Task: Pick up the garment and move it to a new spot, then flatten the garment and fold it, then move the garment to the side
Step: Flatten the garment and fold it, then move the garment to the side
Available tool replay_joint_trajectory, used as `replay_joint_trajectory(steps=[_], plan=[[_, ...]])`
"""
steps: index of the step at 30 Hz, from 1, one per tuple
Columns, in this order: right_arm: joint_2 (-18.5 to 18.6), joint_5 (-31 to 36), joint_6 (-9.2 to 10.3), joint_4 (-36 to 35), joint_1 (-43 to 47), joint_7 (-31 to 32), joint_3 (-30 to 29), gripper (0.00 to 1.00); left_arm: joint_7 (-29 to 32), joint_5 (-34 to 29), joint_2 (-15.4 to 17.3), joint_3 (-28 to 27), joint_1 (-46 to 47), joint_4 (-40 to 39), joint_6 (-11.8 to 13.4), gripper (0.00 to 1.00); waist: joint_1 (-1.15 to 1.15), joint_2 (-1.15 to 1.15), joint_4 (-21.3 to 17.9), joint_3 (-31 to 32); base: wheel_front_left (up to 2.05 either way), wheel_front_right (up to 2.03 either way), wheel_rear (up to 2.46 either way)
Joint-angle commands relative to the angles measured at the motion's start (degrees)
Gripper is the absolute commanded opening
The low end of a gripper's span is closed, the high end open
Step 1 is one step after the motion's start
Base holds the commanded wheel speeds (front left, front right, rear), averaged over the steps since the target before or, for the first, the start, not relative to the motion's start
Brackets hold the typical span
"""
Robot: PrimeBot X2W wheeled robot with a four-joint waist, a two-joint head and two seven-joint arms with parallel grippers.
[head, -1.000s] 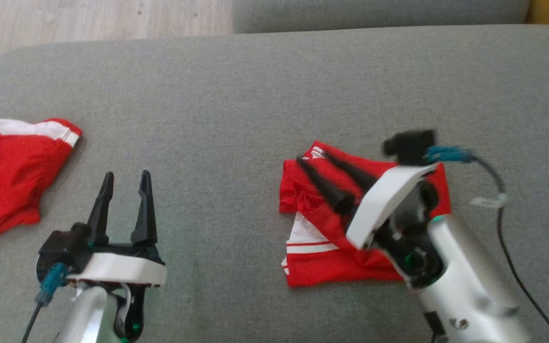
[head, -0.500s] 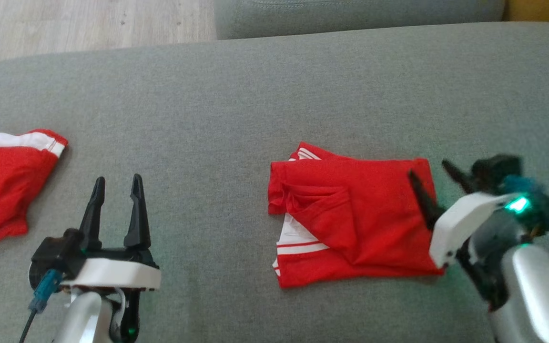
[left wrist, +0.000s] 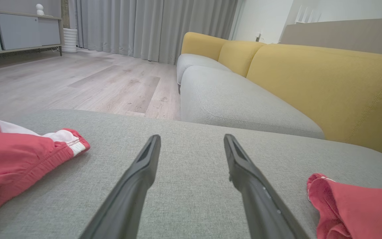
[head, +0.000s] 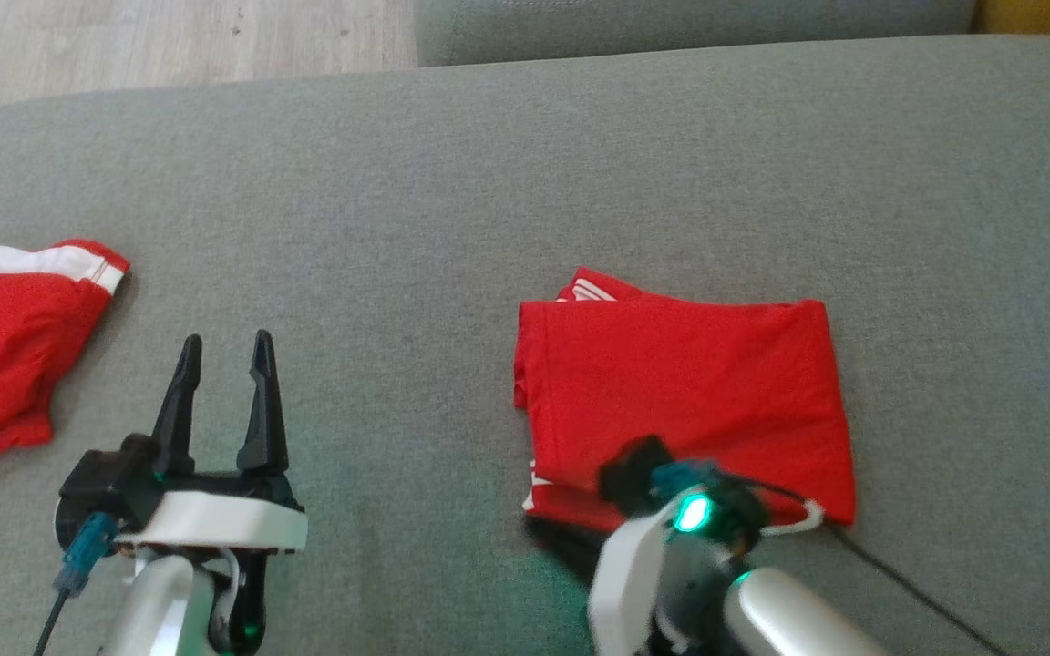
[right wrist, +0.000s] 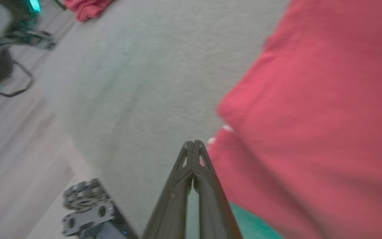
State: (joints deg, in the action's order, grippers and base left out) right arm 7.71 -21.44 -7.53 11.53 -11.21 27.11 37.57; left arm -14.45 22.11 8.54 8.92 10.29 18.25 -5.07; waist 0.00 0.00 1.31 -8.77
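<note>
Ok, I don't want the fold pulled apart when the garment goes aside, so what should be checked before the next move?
1. The garment lies folded as a flat rectangle: ok.
2. The right gripper is shut, fingers together at the garment's near left corner: ok.
3. Cloth is actually pinched between those fingers: cannot tell; the tips lie beside the edge.
4. The left gripper is open, holds nothing and is apart from the garment: ok.
5. Room leftward on the cushion: ok; grey fabric shows before the other red garment.
</note>
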Motion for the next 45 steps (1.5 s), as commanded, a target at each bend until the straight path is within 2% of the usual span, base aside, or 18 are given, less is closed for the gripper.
replay_joint_trajectory(steps=[1,4,6,7,8,12,17,20,25,29,45], plan=[[-1.0,-3.1,0.04,-3.7,-2.0,0.7,3.5,0.00,-0.5,-0.5,1.3,-2.4,2.4,-1.7,0.2,1.00,0.00,0.00,-0.2,0.0,0.00,0.00,0.00],[-1.1,-9.1,0.04,-7.2,-2.3,0.6,6.2,0.00,-0.5,-0.4,1.3,-2.8,2.2,-1.8,0.3,1.00,0.00,0.00,-0.6,0.3,0.00,0.00,0.00],[-1.0,-11.1,0.04,-9.5,-2.8,-1.4,5.3,0.00,-0.5,-0.3,1.3,-3.1,1.9,-1.9,0.4,1.00,0.00,0.00,-1.0,0.7,0.00,0.00,0.00],[-0.8,-11.4,0.04,-10.5,-2.9,-3.0,3.9,0.47,-0.5,-0.3,1.3,-3.2,1.7,-2.0,0.5,1.00,0.00,0.00,-1.1,0.9,0.00,0.00,0.00],[-0.7,-11.5,0.04,-11.3,-2.8,-4.8,2.0,1.00,-0.5,-0.3,1.3,-3.4,1.5,-2.0,0.6,1.00,0.00,0.00,-1.3,1.3,0.00,0.00,0.00],[-0.9,-9.4,0.04,-13.4,-1.3,-13.4,-8.4,1.00,-0.5,-0.4,1.3,-4.1,0.1,-2.2,0.8,1.00,0.00,0.00,-2.1,2.8,0.00,0.00,0.00],[-0.4,-3.3,0.04,-13.5,2.0,-22.4,-23.5,1.00,-0.5,-0.8,1.1,-4.6,-1.9,-2.5,1.2,1.00,0.00,0.00,-2.8,5.2,0.00,0.00,0.00],[1.3,0.8,0.04,-12.1,3.8,-23.5,-29.6,1.00,-0.5,-1.0,1.0,-4.8,-3.3,-2.5,1.5,1.00,0.00,0.00,-3.2,6.5,0.00,0.00,0.00],[3.5,4.9,0.04,-7.4,5.0,-24.5,-36.3,1.00,-0.5,-1.4,1.3,-5.1,-5.7,-1.3,2.0,1.00,0.00,0.00,-4.2,8.7,0.00,0.00,0.00],[3.9,5.5,0.04,-5.4,4.5,-24.2,-37.1,1.00,-0.5,-1.4,1.2,-5.1,-6.2,-0.4,2.3,1.00,0.00,0.00,-4.6,8.9,0.00,0.00,0.00],[2.7,4.3,0.04,-1.8,2.4,-23.1,-34.1,1.00,-0.5,-1.1,1.1,-4.8,-5.4,0.6,2.4,1.00,0.00,0.00,-5.2,8.3,0.00,0.00,0.00]])
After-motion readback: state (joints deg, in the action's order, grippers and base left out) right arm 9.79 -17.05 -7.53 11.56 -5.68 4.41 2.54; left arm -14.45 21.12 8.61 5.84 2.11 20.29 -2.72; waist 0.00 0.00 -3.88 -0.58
